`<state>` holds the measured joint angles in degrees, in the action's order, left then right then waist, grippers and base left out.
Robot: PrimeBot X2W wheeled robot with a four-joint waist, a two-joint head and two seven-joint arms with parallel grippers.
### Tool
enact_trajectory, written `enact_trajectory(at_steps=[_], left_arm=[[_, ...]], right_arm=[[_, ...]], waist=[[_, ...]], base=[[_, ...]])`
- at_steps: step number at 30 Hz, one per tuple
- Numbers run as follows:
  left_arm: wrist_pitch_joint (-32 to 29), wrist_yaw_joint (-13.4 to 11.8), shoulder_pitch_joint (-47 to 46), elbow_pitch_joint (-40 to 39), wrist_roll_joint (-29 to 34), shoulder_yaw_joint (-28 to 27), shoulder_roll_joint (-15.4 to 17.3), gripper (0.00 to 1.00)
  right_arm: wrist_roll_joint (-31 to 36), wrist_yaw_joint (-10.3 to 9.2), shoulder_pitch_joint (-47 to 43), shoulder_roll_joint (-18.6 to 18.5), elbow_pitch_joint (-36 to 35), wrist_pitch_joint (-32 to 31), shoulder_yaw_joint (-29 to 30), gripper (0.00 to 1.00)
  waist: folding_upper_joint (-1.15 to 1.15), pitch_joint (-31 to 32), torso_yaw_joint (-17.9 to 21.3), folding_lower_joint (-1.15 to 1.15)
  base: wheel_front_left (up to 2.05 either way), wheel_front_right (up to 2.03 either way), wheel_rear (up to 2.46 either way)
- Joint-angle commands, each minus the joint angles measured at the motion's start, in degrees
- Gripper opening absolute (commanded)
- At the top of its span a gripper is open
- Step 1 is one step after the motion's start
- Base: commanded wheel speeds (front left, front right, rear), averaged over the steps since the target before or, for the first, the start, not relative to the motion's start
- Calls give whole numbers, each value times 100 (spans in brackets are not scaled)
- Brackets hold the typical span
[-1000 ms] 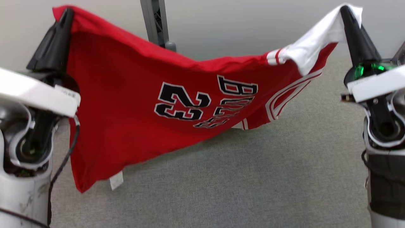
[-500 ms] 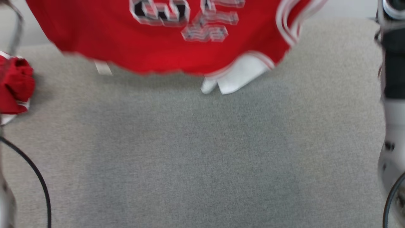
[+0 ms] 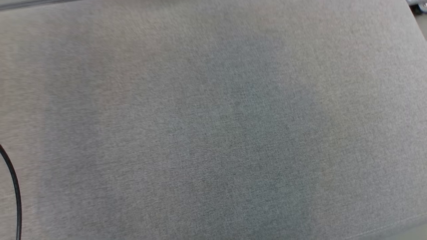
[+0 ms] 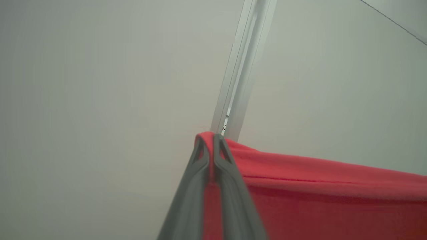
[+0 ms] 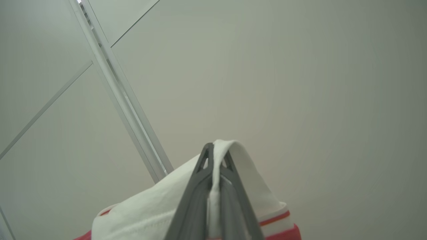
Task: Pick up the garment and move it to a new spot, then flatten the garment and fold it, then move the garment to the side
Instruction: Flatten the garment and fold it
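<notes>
Hanging in the air between the two arms, the garment (image 4: 317,186) is off the surface, so the pick-up part of the job looks done. Setting it down at a new spot, flattening it, folding it and sliding it aside all appear to be left. The left pincer (image 4: 210,137) is clamped together on a red corner of the cloth, with a pale wall and a metal post (image 4: 243,66) behind it. The right pincer (image 5: 217,150) is pressed together on a white section (image 5: 143,210) edged with red striping. From the left grip the upper edge of the red cloth runs off to the right side of the left wrist view with only a mild sag. I judge that the long axis lies side to side, from one arm across to the other, red end at the left and white end at the right, and that the body of the cloth drops below that line. How far it hangs cannot be told. The head view looks down on the grey cloth-covered table (image 3: 213,120), where a black cable (image 3: 13,180) curves at the left edge.
</notes>
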<state>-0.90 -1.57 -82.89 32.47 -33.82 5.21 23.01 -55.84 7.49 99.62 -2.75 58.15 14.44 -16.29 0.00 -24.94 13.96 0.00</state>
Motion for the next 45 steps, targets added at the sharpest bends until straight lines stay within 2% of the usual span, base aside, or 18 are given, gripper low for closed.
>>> enact_trajectory(at_steps=[1, 7, 14, 18, 23, 28, 34, 37, 39, 45], left_arm=[[58, 1, -41, 53, 10, -28, 44, 0], [341, 225, -47, 532, -105, 2, -103, 0], [577, 474, -61, 1017, -157, 89, -175, 0], [649, 606, -106, 1151, -237, 118, -230, 0], [618, 852, 492, 1007, -606, 187, -316, 0], [523, 912, 1602, 311, -1111, 204, -344, 0], [456, 915, 3541, -1099, -1684, 184, -327, 0], [402, 805, 4639, -1932, -1884, 123, -358, 0], [399, 767, 5006, -2216, -1949, 87, -366, 0], [528, 438, 7026, -3603, -2114, -129, -371, 0]], right_arm=[[-26, 1, 22, -29, 50, 57, -30, 0], [-31, 1, -83, -35, 110, 92, -70, 0], [207, 1, -368, -36, -62, 87, 196, 0], [275, 1, -523, -33, -194, 84, 23, 0], [409, 1, -1135, -32, -295, 83, -148, 0], [280, 1, -2065, -159, -589, 18, -108, 0], [-10, 1, -3909, -497, -1754, -478, -285, 0], [-137, 1, -4950, -619, -2465, -784, -229, 0], [-148, 1, -5278, -658, -2712, -894, -198, 0], [134, 1, -7136, -781, -4083, -1722, 259, 0]], waist=[[0, -218, 139, 0], [0, -612, 97, 0], [0, -717, -28, 0], [0, -729, -113, 0], [0, -565, -254, 0], [0, -352, -410, 0], [0, 98, -514, 0], [0, 346, -487, 0], [0, 425, -474, 0], [0, 785, -412, 0]], base=[[0, 0, 0], [0, 0, 0], [0, 0, 0], [0, 0, 0], [0, 0, 0], [0, 0, 0], [0, 0, 0], [0, 0, 0], [0, 0, 0], [0, 0, 0]])
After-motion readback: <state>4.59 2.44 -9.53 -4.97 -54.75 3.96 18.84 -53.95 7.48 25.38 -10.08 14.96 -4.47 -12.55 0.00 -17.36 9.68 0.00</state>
